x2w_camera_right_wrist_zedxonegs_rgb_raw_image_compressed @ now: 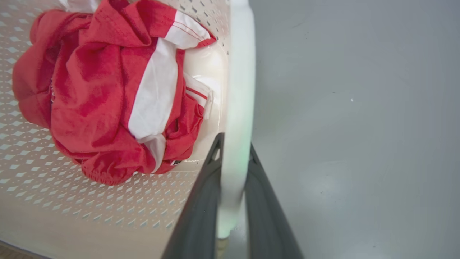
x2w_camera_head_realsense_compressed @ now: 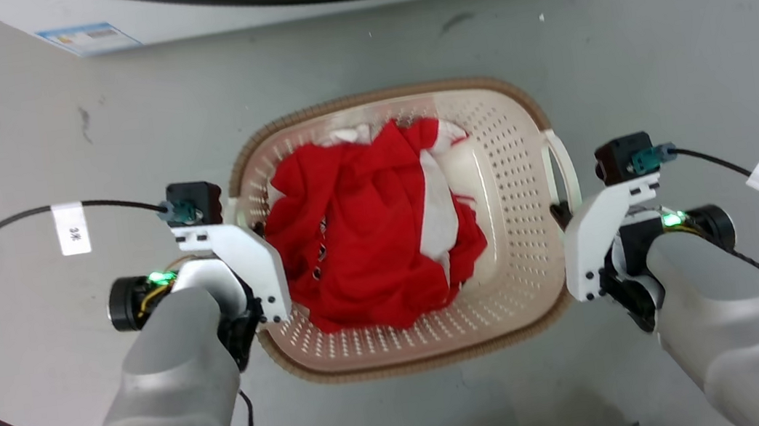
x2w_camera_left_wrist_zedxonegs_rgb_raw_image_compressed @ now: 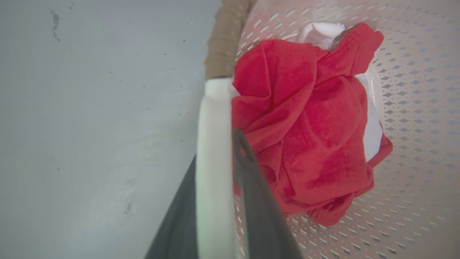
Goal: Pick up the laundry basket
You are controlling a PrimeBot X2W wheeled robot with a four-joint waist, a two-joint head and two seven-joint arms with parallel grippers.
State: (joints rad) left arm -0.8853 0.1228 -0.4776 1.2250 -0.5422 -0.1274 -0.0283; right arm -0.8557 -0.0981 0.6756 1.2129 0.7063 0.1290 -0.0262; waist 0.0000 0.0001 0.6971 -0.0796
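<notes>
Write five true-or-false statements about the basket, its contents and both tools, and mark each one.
1. The laundry basket holds red and white clothes. True.
2. The left tool hangs over bare floor, away from the basket. False: its fingers flank the white left handle.
3. The right tool has one finger on each side of the white right handle. True.
4. The basket is on a table. False: grey floor lies beneath it.
5. The basket's rim is black. False: it is brown.
</notes>
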